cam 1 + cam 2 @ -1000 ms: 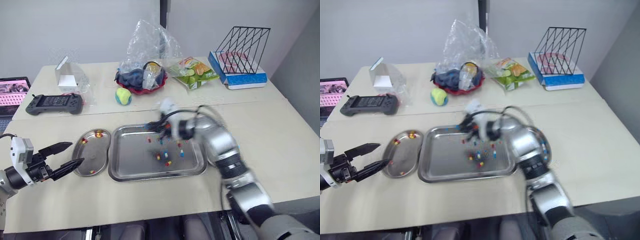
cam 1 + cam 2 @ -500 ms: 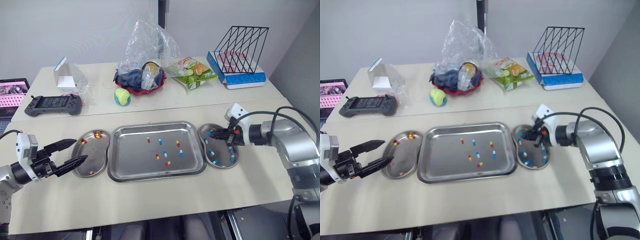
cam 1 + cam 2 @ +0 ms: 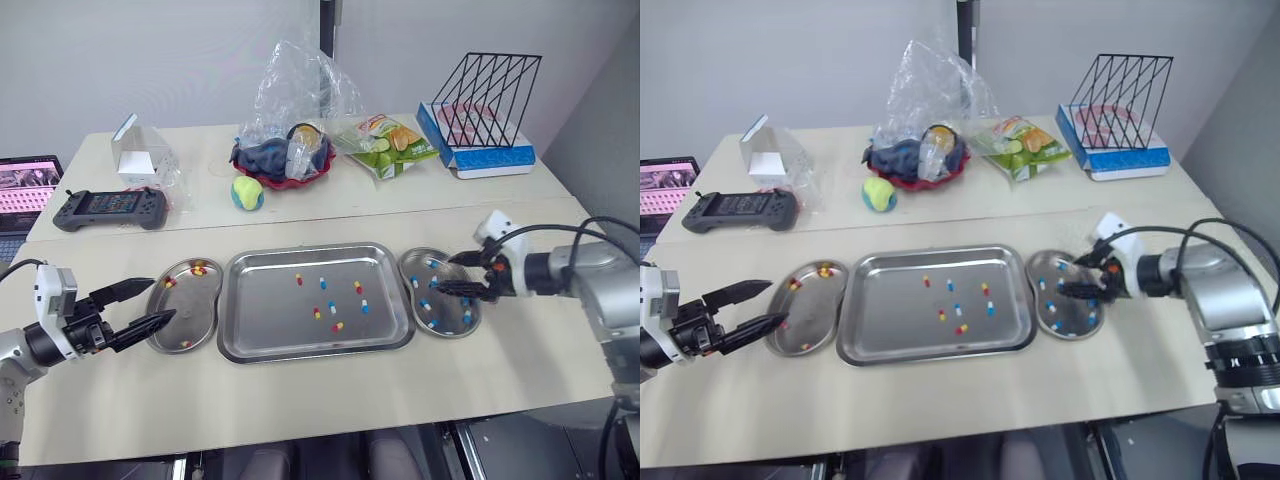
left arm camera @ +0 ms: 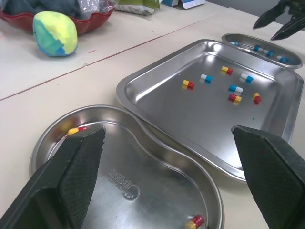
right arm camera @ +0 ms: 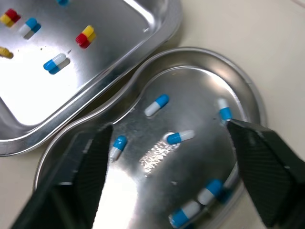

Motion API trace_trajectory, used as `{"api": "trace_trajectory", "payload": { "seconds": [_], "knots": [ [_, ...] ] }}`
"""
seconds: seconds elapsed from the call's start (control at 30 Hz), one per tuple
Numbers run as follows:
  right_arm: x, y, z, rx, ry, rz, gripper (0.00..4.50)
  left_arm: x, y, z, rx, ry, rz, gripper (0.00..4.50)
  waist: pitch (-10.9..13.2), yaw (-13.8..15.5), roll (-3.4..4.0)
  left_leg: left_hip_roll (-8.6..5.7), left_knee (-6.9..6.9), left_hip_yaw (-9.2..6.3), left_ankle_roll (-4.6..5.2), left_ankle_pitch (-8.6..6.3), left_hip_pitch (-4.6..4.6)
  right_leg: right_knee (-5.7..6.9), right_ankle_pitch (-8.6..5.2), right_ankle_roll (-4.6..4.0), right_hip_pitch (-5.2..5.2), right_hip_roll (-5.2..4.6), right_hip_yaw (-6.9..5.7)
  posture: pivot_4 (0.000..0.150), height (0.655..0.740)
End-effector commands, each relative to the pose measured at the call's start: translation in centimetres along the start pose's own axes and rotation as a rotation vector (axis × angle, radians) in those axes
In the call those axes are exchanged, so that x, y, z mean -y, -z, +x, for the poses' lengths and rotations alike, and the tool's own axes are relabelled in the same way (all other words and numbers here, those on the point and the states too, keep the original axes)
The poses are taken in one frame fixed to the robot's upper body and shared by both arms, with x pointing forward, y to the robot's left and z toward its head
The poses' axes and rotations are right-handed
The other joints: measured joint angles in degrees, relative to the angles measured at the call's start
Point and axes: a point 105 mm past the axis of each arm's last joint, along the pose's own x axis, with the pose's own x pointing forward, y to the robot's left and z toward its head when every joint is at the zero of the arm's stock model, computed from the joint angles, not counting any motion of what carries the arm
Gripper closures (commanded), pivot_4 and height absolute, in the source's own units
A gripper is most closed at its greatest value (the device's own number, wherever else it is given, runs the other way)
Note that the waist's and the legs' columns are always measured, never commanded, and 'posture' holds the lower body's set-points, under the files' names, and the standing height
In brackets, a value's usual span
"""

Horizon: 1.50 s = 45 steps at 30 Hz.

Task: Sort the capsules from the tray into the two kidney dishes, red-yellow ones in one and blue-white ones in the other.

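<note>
Steel kidney dish showed an unreadable stamp in left wrist view; left gripper and right gripper were spread.

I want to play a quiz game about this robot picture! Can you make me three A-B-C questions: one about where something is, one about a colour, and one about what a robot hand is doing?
1. Where is the yellow-green ball?
A) on the table next to the red bowl
B) inside the wire rack
C) in the robot's left hand

2. What colour are the capsules in the kidney dish under the right hand?
A) red-yellow
B) green
C) blue-white

3. How is the right hand?
A) shut on a capsule
B) open
C) shut on the ball

Answers:
1 A: the ball lies by the bowl, behind the tray.
2 C: every capsule in that dish is blue and white.
3 B: its two fingers are spread apart over the dish with nothing between them.
</note>
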Motion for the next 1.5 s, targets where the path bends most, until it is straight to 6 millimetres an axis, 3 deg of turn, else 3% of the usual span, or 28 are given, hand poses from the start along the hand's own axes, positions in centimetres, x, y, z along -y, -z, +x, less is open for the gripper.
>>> {"api": "trace_trajectory", "payload": {
  "seconds": [0.03,0.13,0.27,0.43,0.5,0.87,1.1,1.23,1.37,1.43,1.5],
  "knots": [
    [0.8,-1.6,-1.9,0.091,0.013,0.019,0.02,-0.7,-1.1,-0.9,0.006,-0.035,0.061,0.0,0.0,0.0,0.0,0.0,0.0,0.0,0.0,0.0,0.0,-0.01,0.0,0.0,0.0,0.0,0.0,0.15,0.74],
    [2.5,-1.3,-4.3,0.203,0.071,0.082,0.02,-1.2,-0.9,-1.7,0.007,-0.075,0.069,0.0,0.0,0.2,0.0,-0.01,0.0,0.02,0.01,-0.01,0.0,-0.02,0.0,0.0,0.0,0.0,0.03,0.15,0.74],
    [6.4,1.0,-7.6,0.285,0.268,0.222,0.02,-2.2,-0.3,-2.6,-0.002,-0.151,0.107,0.0,0.0,0.8,0.0,-0.01,0.0,0.11,0.07,-0.04,0.04,-0.03,0.01,0.01,0.01,0.0,0.08,0.15,0.74],
    [8.6,4.4,-8.9,0.247,0.414,0.264,0.02,-2.5,-0.4,-2.8,0.004,-0.158,0.116,0.0,0.0,0.9,0.0,0.0,0.0,0.28,0.08,-0.05,0.08,-0.01,0.03,0.03,0.01,0.0,0.19,0.15,0.74],
    [8.6,5.3,-8.6,0.24,0.417,0.272,0.02,-2.6,-0.5,-2.7,0.004,-0.157,0.12,0.0,0.0,0.9,0.01,0.0,0.0,0.35,0.09,-0.05,0.11,0.03,0.03,0.03,0.01,0.0,0.28,0.15,0.74],
    [8.4,5.8,-7.7,0.246,0.435,0.284,0.02,-2.7,-0.9,-2.6,0.001,-0.147,0.125,0.0,0.0,0.2,0.01,0.0,0.01,0.4,0.13,-0.08,0.12,0.05,0.04,0.07,0.01,0.01,0.37,0.15,0.74],
    [9.2,4.8,-8.2,0.274,0.559,0.104,0.02,-2.5,-0.9,-2.6,0.002,-0.134,0.115,0.0,0.0,0.0,0.01,0.0,0.01,0.41,0.13,-0.08,0.13,0.05,0.05,0.08,0.01,0.01,0.39,0.15,0.74],
    [8.5,4.5,-7.8,0.288,0.501,0.089,0.02,-2.4,-1.0,-2.4,0.005,-0.126,0.112,0.0,0.0,-0.1,0.01,0.0,0.01,0.42,0.13,-0.08,0.13,0.05,0.05,0.09,0.01,0.01,0.41,0.15,0.74],
    [6.5,3.2,-7.1,0.332,0.347,0.119,0.02,-1.7,-1.6,-1.6,0.013,-0.084,0.107,0.0,0.0,-0.3,0.0,0.0,0.01,0.42,0.15,-0.08,0.12,0.05,0.06,0.09,0.01,0.02,0.41,0.15,0.74],
    [5.3,2.7,-6.5,0.321,0.282,0.106,0.02,-1.1,-2.0,-0.9,0.018,-0.055,0.109,0.0,0.0,-1.1,0.12,-0.1,-0.01,-0.12,0.18,-0.09,-0.02,0.15,0.02,0.14,0.35,-0.19,-0.02,0.15,0.74],
    [4.9,2.5,-6.3,0.308,0.265,0.103,0.02,-0.5,-2.3,-0.3,0.023,-0.029,0.108,0.0,0.0,-2.0,0.18,-0.79,0.06,-1.81,0.25,0.04,0.02,0.12,-0.23,0.26,1.47,-1.13,-1.82,0.15,0.74]
  ]
}}
